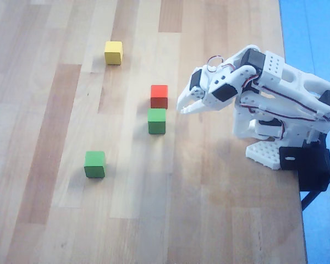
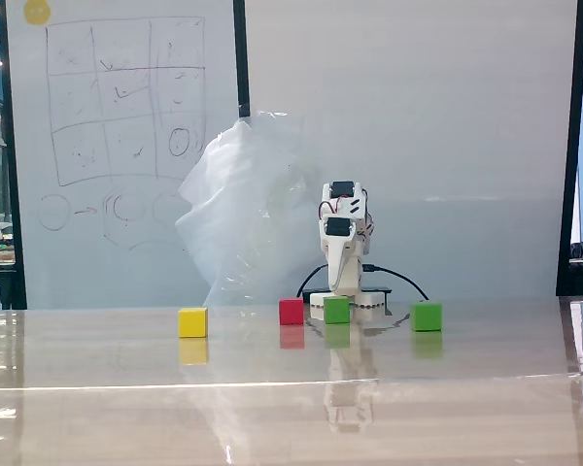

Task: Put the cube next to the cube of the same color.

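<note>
Pincer (image 1: 181,109) nearly together, empty, beside the cube (image 1: 157,121); the cube of the same color (image 1: 94,164) apart

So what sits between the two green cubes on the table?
Nothing: in the overhead view, only bare wood separates the darker green cube from the brighter green cube.

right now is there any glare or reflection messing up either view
Fixed view: the glossy table mirrors the cubes and arm, with a bright streak of glare across it. Overhead view: even, slightly washed-out light, with soft shadows beside the cubes.
</note>
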Action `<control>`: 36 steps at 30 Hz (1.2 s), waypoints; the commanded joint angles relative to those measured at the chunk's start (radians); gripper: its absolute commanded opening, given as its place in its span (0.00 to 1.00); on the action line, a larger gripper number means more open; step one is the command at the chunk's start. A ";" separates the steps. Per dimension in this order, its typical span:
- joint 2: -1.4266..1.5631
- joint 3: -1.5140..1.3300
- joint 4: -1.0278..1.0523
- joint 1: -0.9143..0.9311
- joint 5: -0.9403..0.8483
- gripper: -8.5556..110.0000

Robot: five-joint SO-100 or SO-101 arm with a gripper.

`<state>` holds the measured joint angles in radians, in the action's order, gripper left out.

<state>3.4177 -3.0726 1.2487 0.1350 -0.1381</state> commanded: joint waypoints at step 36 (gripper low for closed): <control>-0.884 0.635 -0.175 0.000 -0.009 0.08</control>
<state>2.6891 -2.6783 1.0799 0.1350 -0.1381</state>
